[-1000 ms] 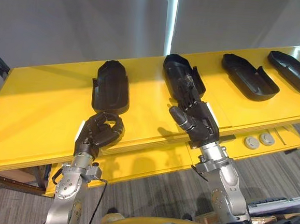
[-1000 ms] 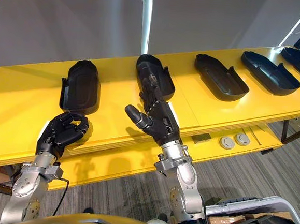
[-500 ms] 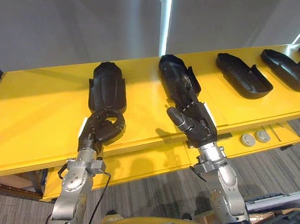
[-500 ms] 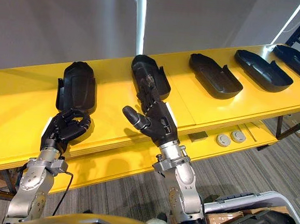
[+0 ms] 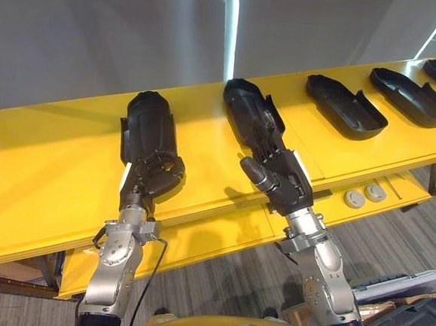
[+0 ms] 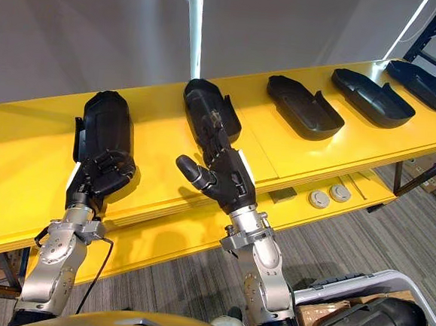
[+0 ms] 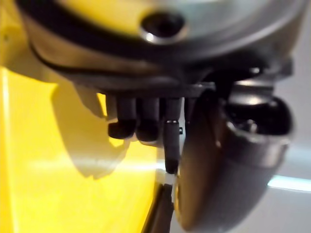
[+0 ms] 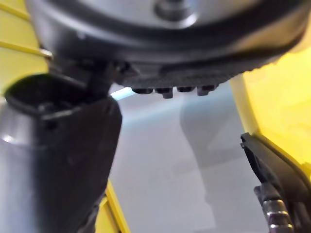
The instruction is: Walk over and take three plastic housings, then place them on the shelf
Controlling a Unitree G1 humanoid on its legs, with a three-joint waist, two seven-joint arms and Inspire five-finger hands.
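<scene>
- Left hand [image 5: 153, 175], fingers curled, is sitting at the near end of the yellow worktop's [image 5: 45, 157] leftmost black oblong plastic housing [image 5: 147, 123].
- Right hand [image 5: 284, 182], spread flat, is overlying the second housing [image 5: 245, 108].

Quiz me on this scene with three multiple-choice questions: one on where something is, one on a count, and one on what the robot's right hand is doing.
1. The right hand reaches over:
A) the second housing from the left
B) a cup
C) a drawer
2. Black housings on the yellow table:
A) three
B) five
C) eight
3. The right hand is:
A) fisted
B) open
C) holding a cup

Answers:
1. A, its fingers overlap that housing.
2. B, five sit in a row.
3. B, its fingers are straight.
</scene>
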